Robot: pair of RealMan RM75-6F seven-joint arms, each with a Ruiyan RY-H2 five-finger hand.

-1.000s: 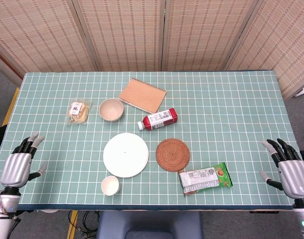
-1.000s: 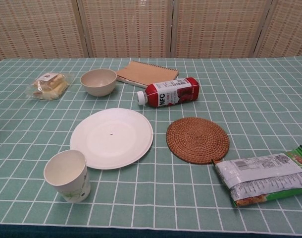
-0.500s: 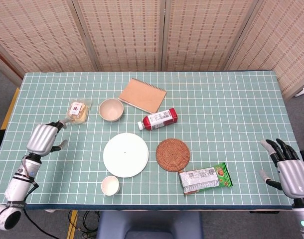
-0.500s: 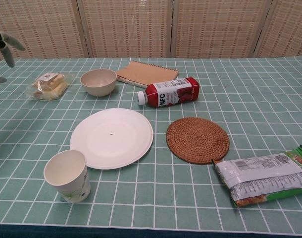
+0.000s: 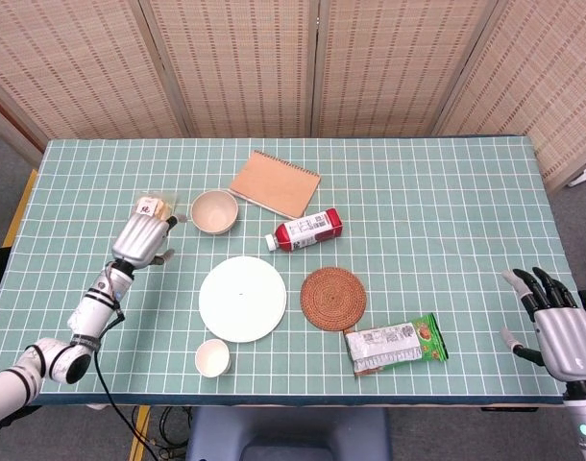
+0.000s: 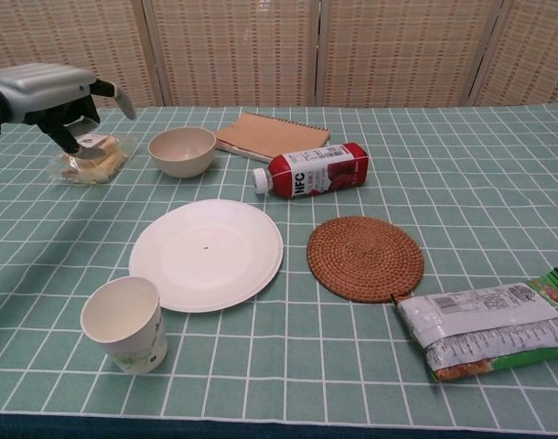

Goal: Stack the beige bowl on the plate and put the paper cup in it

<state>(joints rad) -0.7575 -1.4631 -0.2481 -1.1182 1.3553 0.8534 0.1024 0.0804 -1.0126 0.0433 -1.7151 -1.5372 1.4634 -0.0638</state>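
Green checked table (image 5: 447,192), beige bowl (image 5: 214,211) just right of empty, loosely spread left hand (image 5: 142,238)

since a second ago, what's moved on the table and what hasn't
Only the left robot hand moved: it swung from the near left table edge up and inward, and now hovers by the beige bowl, fingers apart, holding nothing. The right robot hand stayed at the near right corner. The bowl, plate and paper cup sit where they were.

You have brown notebook (image 5: 275,183) toward table's far edge, red bottle (image 5: 305,230) lying on side just before it, woven coaster (image 5: 333,298) mid-table, green snack packet (image 5: 396,344) by near edge, wrapped pastry (image 6: 89,157) toward left edge.
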